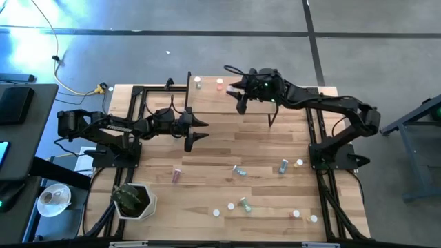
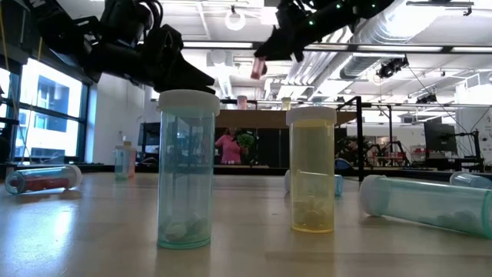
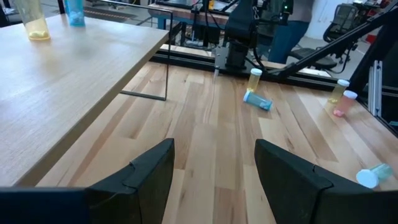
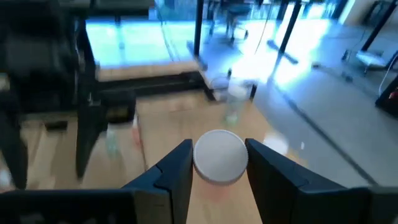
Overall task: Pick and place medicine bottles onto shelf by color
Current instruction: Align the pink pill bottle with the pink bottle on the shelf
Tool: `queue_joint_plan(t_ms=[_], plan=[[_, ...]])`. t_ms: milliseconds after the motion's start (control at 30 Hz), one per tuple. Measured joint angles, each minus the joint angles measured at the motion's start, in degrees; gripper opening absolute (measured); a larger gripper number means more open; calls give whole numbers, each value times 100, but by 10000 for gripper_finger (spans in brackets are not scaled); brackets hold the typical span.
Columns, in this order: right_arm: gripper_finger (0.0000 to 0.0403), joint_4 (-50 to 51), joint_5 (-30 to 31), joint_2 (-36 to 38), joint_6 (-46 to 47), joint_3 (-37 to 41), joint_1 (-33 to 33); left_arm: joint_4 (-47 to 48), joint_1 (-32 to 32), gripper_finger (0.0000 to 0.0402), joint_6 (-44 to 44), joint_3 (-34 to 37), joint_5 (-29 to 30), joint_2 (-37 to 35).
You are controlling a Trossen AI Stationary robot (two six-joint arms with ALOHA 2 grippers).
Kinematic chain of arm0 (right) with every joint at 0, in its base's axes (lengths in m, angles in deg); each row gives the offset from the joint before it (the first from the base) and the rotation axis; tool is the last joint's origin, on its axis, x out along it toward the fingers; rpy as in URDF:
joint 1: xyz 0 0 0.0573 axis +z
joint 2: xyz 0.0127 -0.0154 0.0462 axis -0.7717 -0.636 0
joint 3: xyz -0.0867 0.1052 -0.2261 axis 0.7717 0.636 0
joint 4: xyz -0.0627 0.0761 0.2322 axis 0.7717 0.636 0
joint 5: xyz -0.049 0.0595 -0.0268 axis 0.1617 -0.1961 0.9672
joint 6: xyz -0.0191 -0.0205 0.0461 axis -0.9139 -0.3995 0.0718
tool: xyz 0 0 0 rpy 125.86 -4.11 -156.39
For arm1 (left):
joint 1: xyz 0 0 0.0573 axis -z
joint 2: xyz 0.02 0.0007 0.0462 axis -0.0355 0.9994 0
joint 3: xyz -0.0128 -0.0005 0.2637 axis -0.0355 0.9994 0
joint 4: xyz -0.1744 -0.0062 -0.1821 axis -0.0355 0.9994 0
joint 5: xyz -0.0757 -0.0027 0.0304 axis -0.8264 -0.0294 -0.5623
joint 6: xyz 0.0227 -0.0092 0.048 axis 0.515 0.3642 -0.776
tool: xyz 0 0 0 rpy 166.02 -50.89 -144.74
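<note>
The shelf (image 1: 213, 102) stands at the table's far side, with two bottles (image 1: 198, 80) (image 1: 220, 83) on its far edge. Above the shelf, my right gripper (image 1: 240, 103) is shut on a pink medicine bottle (image 2: 258, 69) with a white cap (image 4: 220, 155). Over the bare table by the shelf's near left corner, my left gripper (image 1: 197, 135) is open and has nothing between its fingers (image 3: 152, 177). The left wrist view shows a yellow bottle (image 3: 32, 20) and a blue one (image 3: 74, 12) upright on the shelf (image 3: 68, 81). My right gripper pinches the pink bottle between its two fingers (image 4: 177, 168), one on each side of the body just under the white cap (image 4: 220, 155). The cap faces back toward the wrist. The bottle is lifted clear, above the shelf.
Several bottles stand or lie on the near half of the table, among them a pink one (image 1: 178, 175), teal ones (image 1: 240, 170) (image 1: 244, 204), a blue one (image 1: 284, 165) and a yellow one (image 1: 298, 163). A potted plant (image 1: 133, 200) sits at the near left corner.
</note>
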Motion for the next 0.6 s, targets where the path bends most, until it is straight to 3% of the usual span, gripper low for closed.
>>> queue_joint_plan(t_ms=[333,600], plan=[[132,535,-222,-1139,-137,-1062,-179,-2,2,214,-15,0,0,0],[132,648,-228,-1549,-164,-1287,-185,-2,2,214,-18,0,-2,0]])
